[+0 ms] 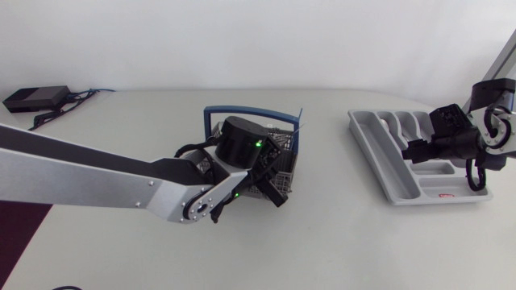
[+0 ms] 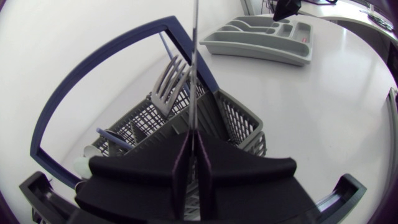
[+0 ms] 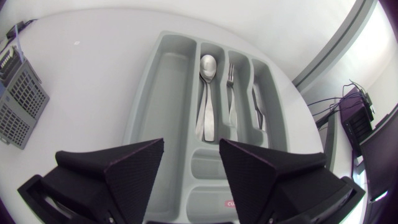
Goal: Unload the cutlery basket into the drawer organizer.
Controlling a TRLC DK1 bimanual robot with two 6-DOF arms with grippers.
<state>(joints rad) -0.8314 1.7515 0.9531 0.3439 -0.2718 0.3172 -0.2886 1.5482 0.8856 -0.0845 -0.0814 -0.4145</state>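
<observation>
- Our left gripper (image 2: 194, 142) is down at the basket (image 2: 244, 124), with its two black fingers pressed together on a thin metal utensil (image 2: 194, 74).
- We see this utensil edge-on. It runs straight up from between the fingers, past the basket's rim, and we cannot tell what kind of piece it is.
- The basket is grey mesh with a blue loop handle (image 2: 93, 74). It stands near the middle of the table (image 1: 347, 242), under our left arm's last link.
- More cutlery stands in the basket: a bunch of forks (image 2: 169, 84) with tines up, just beside the held utensil, on the handle's side.
- Our right gripper (image 3: 189, 167) hangs over the organizer tray (image 3: 165, 93) with its fingers spread wide and nothing between them.
- The tray's short crosswise compartment lies below the gap between these fingers.
- The tray is grey and lies on the right part of the table, well apart from the basket.
- Three of its long slots, side by side, hold cutlery: two pieces with a spoon (image 3: 207, 93) on top, then a fork (image 3: 231, 93), then a knife (image 3: 257, 109) in the outermost slot.
- All these pieces lie flat along their slots, the spoon's bowl and the fork's tines pointing away from the right gripper.
- A black box (image 1: 36, 97) with cables sits at the table's far left corner, away from both arms.
</observation>
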